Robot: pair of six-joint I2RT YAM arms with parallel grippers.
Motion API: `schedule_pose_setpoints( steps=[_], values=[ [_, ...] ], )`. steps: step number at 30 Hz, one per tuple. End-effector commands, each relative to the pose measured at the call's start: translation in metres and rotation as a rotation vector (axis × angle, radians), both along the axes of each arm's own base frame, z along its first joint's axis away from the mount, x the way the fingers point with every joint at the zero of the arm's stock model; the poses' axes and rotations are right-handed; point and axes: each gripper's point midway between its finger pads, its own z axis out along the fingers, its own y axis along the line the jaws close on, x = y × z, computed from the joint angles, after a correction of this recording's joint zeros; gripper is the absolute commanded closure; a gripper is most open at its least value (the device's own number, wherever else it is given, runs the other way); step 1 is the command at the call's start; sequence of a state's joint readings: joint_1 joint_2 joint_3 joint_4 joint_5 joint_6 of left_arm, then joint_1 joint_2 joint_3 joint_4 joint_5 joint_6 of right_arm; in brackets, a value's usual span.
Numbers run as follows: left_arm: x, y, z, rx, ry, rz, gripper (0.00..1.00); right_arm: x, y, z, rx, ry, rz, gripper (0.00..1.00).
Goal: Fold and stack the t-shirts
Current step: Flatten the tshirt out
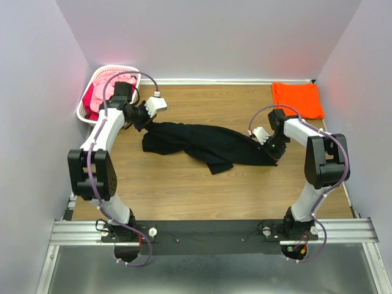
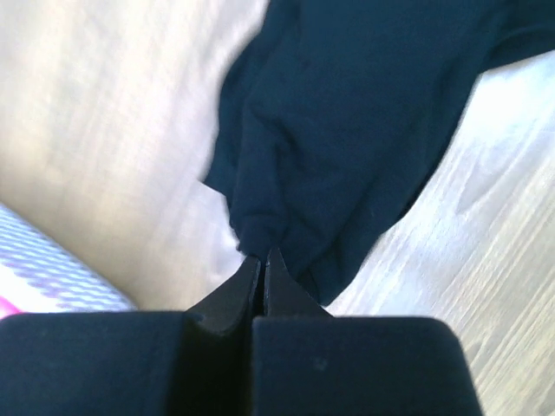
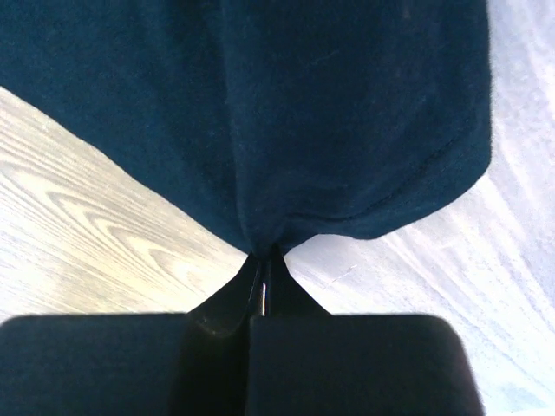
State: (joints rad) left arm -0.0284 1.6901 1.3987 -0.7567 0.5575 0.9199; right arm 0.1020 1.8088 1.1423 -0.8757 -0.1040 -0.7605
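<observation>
From above, the black t-shirt lies rumpled across the middle of the table, strung between the two arms. Its long axis runs along the table's width, slanting a little: the left end sits farther back, the right end nearer the table's front edge. The left gripper has that left end and the right gripper has the right end, so the shirt starts at each set of fingertips and stretches inward. The orange t-shirt lies flat at the table's far right corner, well apart from both grippers. A white basket with pink cloth in it stands at the table's far left corner.

Through the left wrist camera, the left gripper has its jaws pressed together with a bunched fold of the black t-shirt pinched at the tips. The cloth fans up and away from there over the table; the basket shows at the lower left.

Through the right wrist camera, the right gripper is likewise clamped tight, nipping the hemmed edge of the black t-shirt, which gathers into a point at the tips and spreads wide beyond them above the table.
</observation>
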Motion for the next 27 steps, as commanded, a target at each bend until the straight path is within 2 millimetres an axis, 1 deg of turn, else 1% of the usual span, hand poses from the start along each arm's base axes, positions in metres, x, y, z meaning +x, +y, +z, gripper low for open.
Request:
schedule_pose_setpoints(
  steps=[1, 2, 3, 4, 5, 6, 7, 8, 9, 10, 11, 12, 13, 14, 15, 16, 17, 18, 19, 20, 21, 22, 23, 25, 26, 27],
  values=[
    [-0.036, -0.021, 0.077, -0.019, -0.217, -0.238, 1.0, 0.011, 0.003, -0.003, 0.01, -0.007, -0.034, 0.99],
    [-0.059, -0.019, 0.087, 0.017, -0.249, -0.282, 1.0, 0.012, 0.003, 0.001, 0.012, -0.01, -0.035, 0.99],
    [-0.08, -0.021, 0.067, 0.049, -0.212, -0.331, 1.0, 0.015, 0.003, 0.009, 0.011, -0.018, -0.031, 0.99],
    [-0.098, -0.014, 0.067, 0.139, -0.268, -0.398, 1.0, 0.014, 0.002, 0.012, 0.008, -0.017, -0.031, 0.99],
    [-0.133, -0.013, 0.029, 0.163, -0.152, -0.457, 0.94, 0.014, 0.0, 0.017, 0.005, -0.019, -0.034, 0.99],
    [-0.148, -0.005, 0.014, 0.202, -0.121, -0.47, 0.94, 0.014, 0.0, 0.017, 0.005, -0.019, -0.034, 0.99],
    [-0.163, -0.004, 0.001, 0.243, -0.101, -0.503, 0.8, 0.014, -0.002, 0.022, 0.002, -0.021, -0.037, 0.99],
    [-0.172, 0.013, -0.005, 0.343, -0.115, -0.495, 0.7, 0.014, -0.004, 0.023, -0.002, -0.02, -0.039, 0.99],
    [-0.188, 0.023, -0.031, 0.385, -0.065, -0.502, 0.55, 0.013, -0.007, 0.025, -0.007, -0.016, -0.041, 1.0],
    [-0.192, 0.03, -0.036, 0.424, -0.07, -0.49, 0.51, 0.012, -0.008, 0.025, -0.01, -0.012, -0.041, 1.0],
    [-0.186, 0.039, -0.031, 0.471, -0.116, -0.428, 0.48, 0.012, -0.009, 0.026, -0.014, -0.01, -0.042, 0.99],
    [-0.188, 0.043, -0.035, 0.48, -0.118, -0.405, 0.46, 0.01, -0.01, 0.026, -0.018, -0.002, -0.041, 1.0],
    [-0.184, 0.043, -0.026, 0.472, -0.149, -0.379, 0.46, 0.009, -0.01, 0.025, -0.017, 0.005, -0.039, 0.99],
    [-0.185, 0.041, -0.027, 0.447, -0.139, -0.364, 0.45, 0.009, -0.01, 0.025, -0.016, 0.01, -0.039, 0.99],
    [-0.176, 0.038, -0.013, 0.409, -0.158, -0.312, 0.43, 0.007, -0.01, 0.025, -0.013, 0.019, -0.042, 0.99],
    [-0.172, 0.03, -0.011, 0.349, -0.136, -0.298, 0.43, 0.007, -0.009, 0.025, -0.011, 0.023, -0.042, 0.99],
    [-0.162, 0.032, 0.003, 0.318, -0.14, -0.254, 0.43, 0.005, -0.009, 0.024, -0.01, 0.032, -0.042, 0.99],
    [-0.158, 0.031, 0.004, 0.274, -0.101, -0.201, 0.44, 0.005, -0.008, 0.025, -0.005, 0.032, -0.046, 1.0],
    [-0.151, 0.03, -0.005, 0.236, -0.036, -0.169, 0.45, 0.005, -0.007, 0.024, -0.001, 0.037, -0.048, 0.99],
    [-0.146, 0.031, -0.008, 0.216, -0.002, -0.135, 0.46, 0.004, -0.006, 0.024, 0.002, 0.039, -0.048, 1.0],
    [-0.139, 0.034, -0.007, 0.188, 0.036, -0.074, 0.48, 0.002, -0.006, 0.024, 0.009, 0.045, -0.054, 1.0],
    [-0.135, 0.038, -0.023, 0.152, 0.125, -0.039, 0.48, 0.001, -0.005, 0.024, 0.012, 0.047, -0.057, 0.99],
    [-0.133, 0.04, -0.028, 0.127, 0.17, -0.012, 0.48, 0.0, -0.004, 0.024, 0.013, 0.048, -0.054, 1.0],
    [-0.124, 0.048, -0.035, 0.076, 0.239, 0.069, 0.48, -0.005, -0.004, 0.022, 0.017, 0.059, -0.054, 0.99],
    [-0.121, 0.048, -0.045, 0.05, 0.286, 0.086, 0.48, -0.007, -0.004, 0.021, 0.018, 0.063, -0.054, 0.99],
    [-0.111, 0.049, -0.045, 0.037, 0.274, 0.103, 0.48, -0.008, -0.004, 0.021, 0.019, 0.064, -0.054, 0.99]
  ],
)
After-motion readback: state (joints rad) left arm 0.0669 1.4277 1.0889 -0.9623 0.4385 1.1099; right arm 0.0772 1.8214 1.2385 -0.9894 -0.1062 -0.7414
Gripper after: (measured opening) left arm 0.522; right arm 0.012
